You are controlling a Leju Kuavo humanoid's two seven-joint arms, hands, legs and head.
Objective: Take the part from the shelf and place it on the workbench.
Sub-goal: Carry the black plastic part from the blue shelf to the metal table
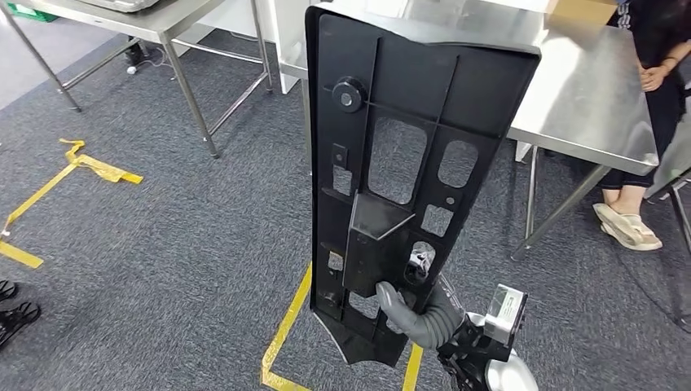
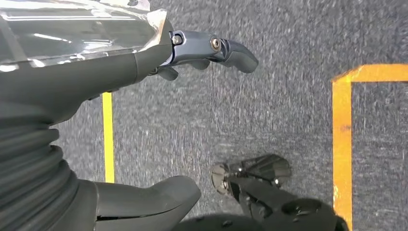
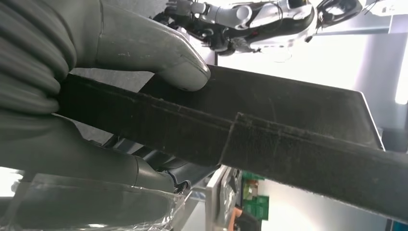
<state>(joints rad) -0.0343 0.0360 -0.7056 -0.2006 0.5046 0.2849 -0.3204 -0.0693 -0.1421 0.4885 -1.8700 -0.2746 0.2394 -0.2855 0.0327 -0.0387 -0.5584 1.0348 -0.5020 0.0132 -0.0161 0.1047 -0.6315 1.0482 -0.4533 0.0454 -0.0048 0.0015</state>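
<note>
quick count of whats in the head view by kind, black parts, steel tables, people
black part, held upright by the right hand: 1
steel tables, near and far: 2
people, one standing at the near table: 1
total: 4

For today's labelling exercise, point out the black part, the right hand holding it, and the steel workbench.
black part [image 1: 407,122], head view, upper panel face.
right hand [image 1: 407,314], head view, grey thumb gripping the part's lower end.
steel workbench [image 1: 587,98], head view, bare tabletop.
</note>
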